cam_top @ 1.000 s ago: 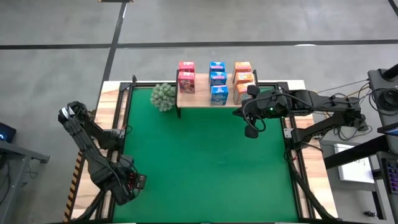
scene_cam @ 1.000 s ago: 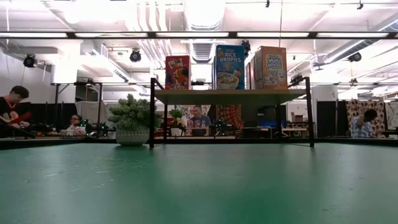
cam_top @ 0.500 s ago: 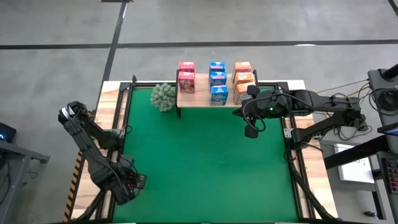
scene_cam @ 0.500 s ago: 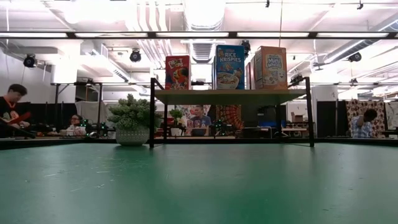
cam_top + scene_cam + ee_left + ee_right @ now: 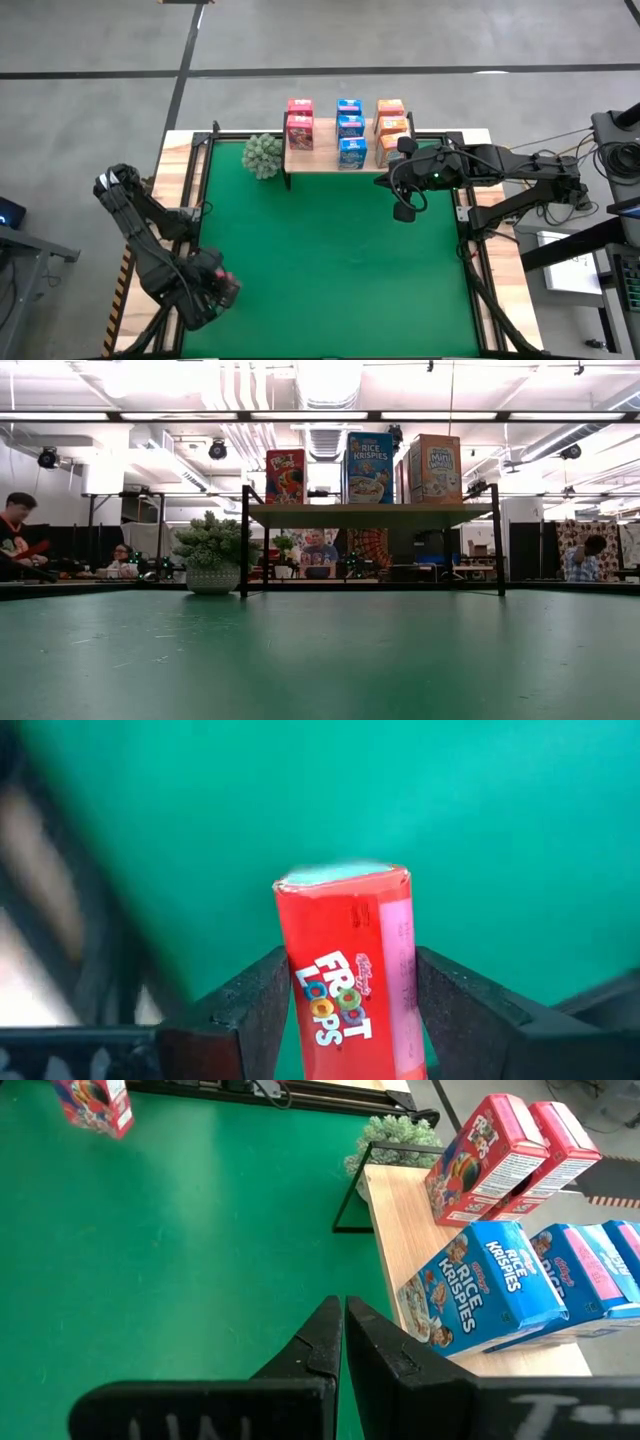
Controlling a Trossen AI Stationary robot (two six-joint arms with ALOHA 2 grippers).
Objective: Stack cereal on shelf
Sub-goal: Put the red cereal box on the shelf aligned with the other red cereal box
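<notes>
Cardboard — a glossy red Froot Loops box [image 5: 350, 975] pinched in the left gripper [image 5: 345, 1020] jaws; right gripper [image 5: 342, 1342] jaws pressed together.

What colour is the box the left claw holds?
Red, with a pink side: cereal box, best in the left wrist view.

- Cereal boxes [image 5: 478, 1293]: printed cardboard with a slight sheen.
- Shelf [image 5: 395, 1240]: pale, smooth wood board on thin black metal legs.
- Worktop [image 5: 340, 250]: covered by a matt green mat.
- Left gripper [image 5: 345, 1020] fingers [image 5: 250, 1015]: matt black plastic.
</notes>
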